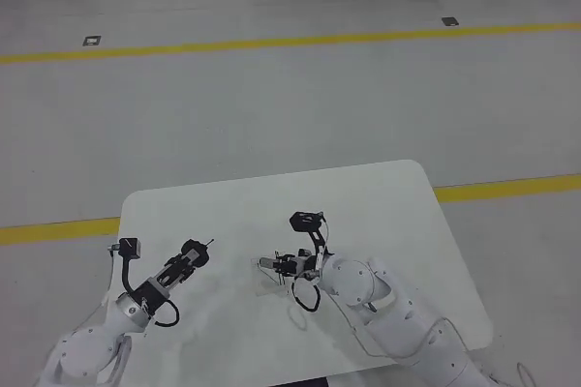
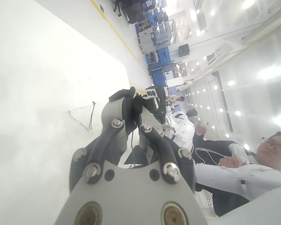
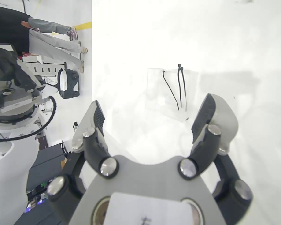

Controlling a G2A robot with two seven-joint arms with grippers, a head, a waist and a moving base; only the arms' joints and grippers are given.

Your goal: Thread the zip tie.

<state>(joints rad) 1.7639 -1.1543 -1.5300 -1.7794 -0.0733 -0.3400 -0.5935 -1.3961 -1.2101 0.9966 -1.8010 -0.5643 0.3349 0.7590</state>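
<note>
Top view: left gripper (image 1: pixel 196 253) and right gripper (image 1: pixel 271 262) hang low over the near half of the white counter (image 1: pixel 368 203), apart from each other.
Left jaws: pressed together; whether they pinch anything cannot be told.
Right jaws: spread wide, holding nothing.
Task items: three black zip ties (image 3: pixel 179 85) lie side by side on a clear plastic sheet (image 3: pixel 154 87).
Sheet position: flat on the counter, just ahead of the right gripper.

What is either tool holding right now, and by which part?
Right tool is open and empty; the zip ties lie untouched ahead of it. Left tool is shut; whether it pinches anything cannot be told.
</note>
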